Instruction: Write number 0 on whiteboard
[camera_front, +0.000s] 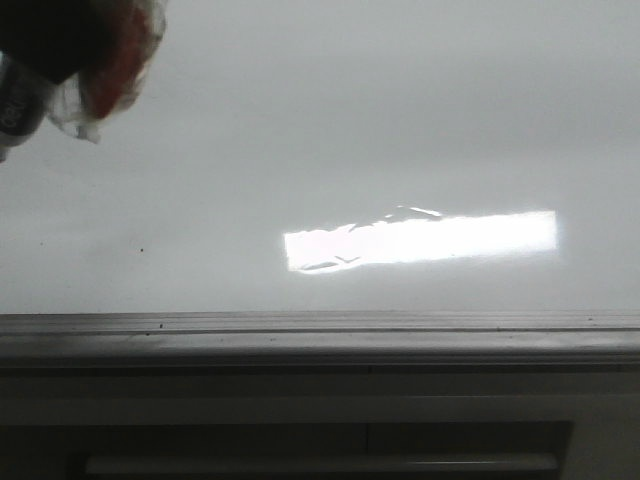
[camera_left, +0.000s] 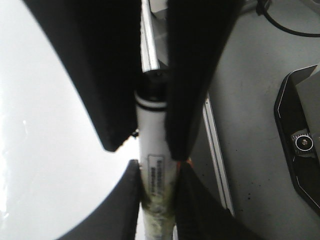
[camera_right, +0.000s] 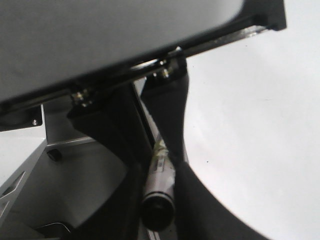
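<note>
Frame edge (camera_front: 320, 335): grey metal, nearest the front camera, bordering the whiteboard (camera_front: 300, 120).
Number 0 (camera_front: 400, 235): not written yet; only surface creases at the glare patch (camera_front: 420, 238).
Left gripper (camera_left: 155, 165): clamped on a marker (camera_left: 152, 150).
Right gripper (camera_right: 160, 170): also closed on that marker, beside the board.
Position: creases well apart from the gripper at the front view's upper left.

The whiteboard (camera_front: 200, 150) lies flat ahead, its frame edge (camera_front: 320, 330) running across the near side. On the board, right of centre and close to that edge, sit surface creases in a glare patch; no number 0 is drawn yet. Far left, at the back, a marker (camera_left: 152, 145) stands gripped between both hands, left hand (camera_left: 155, 185) and right hand (camera_right: 160, 170).
</note>
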